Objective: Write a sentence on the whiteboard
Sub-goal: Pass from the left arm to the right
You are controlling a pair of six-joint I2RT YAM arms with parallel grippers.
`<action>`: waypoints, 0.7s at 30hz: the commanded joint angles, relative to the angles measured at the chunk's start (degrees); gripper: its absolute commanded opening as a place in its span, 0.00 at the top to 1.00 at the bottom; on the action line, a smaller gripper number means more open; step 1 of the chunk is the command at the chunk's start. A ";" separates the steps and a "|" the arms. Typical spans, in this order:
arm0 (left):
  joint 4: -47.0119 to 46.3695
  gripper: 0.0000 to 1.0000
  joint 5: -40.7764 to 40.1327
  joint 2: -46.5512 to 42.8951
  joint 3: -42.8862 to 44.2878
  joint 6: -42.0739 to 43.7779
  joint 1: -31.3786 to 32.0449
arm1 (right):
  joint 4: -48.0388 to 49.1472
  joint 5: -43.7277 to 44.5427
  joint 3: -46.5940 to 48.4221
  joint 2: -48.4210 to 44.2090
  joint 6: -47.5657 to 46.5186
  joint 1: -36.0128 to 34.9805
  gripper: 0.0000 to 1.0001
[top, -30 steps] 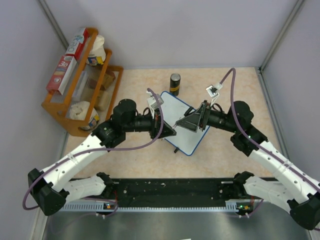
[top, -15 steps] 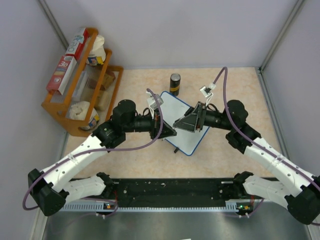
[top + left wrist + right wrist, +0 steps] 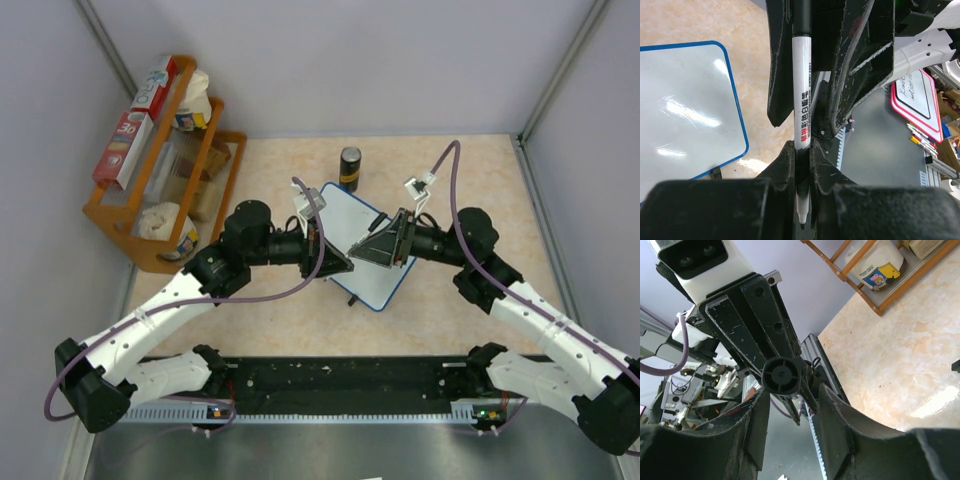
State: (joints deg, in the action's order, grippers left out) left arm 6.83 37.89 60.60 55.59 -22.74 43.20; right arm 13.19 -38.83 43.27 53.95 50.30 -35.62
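Bright, even light from overhead; shadows are soft and faint. White glare streaks the whiteboard (image 3: 685, 90) and patches of the worktop (image 3: 900, 355). Close foreground in both wrist views is blurred.

Setting: robot test cell, lab type. Lilac panel walls (image 3: 350, 60) on metal corner posts (image 3: 560, 70); marbled beige tabletop (image 3: 470, 170); wooden grocery rack (image 3: 125, 228) at 10 o'clock; two cabled robot arms (image 3: 160, 310) on black mounting rail (image 3: 340, 375) at 6 o'clock.
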 commanded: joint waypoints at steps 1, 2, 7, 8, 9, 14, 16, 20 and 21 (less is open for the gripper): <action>-3.05 1.00 0.17 -0.92 -0.49 -0.64 0.57 | 3.77 0.42 0.41 -0.78 0.67 -0.59 0.60; -3.05 1.00 0.25 -0.92 -0.49 -0.64 0.57 | 3.86 0.16 0.42 -0.69 0.67 -0.51 0.60; -3.14 1.00 -0.09 -0.74 -0.66 -0.72 0.83 | 4.12 -0.55 0.24 0.10 0.85 -0.60 0.69; -3.05 1.00 -0.18 -0.74 -0.75 -0.72 0.92 | 4.12 -0.72 0.24 0.10 0.94 -0.60 0.71; -3.05 1.00 -0.44 -0.83 -0.84 -0.72 0.92 | 4.12 -0.81 0.15 0.01 0.94 -0.51 0.74; -2.70 0.99 -1.68 -0.83 -1.01 -0.37 0.92 | 2.98 -1.16 0.50 -0.08 -0.12 -0.51 1.00; -1.48 0.76 -3.34 -1.01 -0.93 -0.11 0.92 | 2.19 0.06 0.50 -0.34 -0.99 -0.59 1.00; 1.68 0.40 -6.85 -2.67 -1.45 1.12 0.92 | -4.20 4.10 1.12 -1.13 -4.15 -0.51 1.00; 2.04 0.35 -7.91 -3.72 -2.41 1.21 0.92 | -5.70 5.24 1.55 -1.31 -4.77 -0.59 1.00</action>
State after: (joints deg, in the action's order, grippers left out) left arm 7.70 34.61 60.31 54.65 -22.50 43.97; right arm 11.88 -37.47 43.09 54.02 49.06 -35.59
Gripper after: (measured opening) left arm 0.579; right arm 0.074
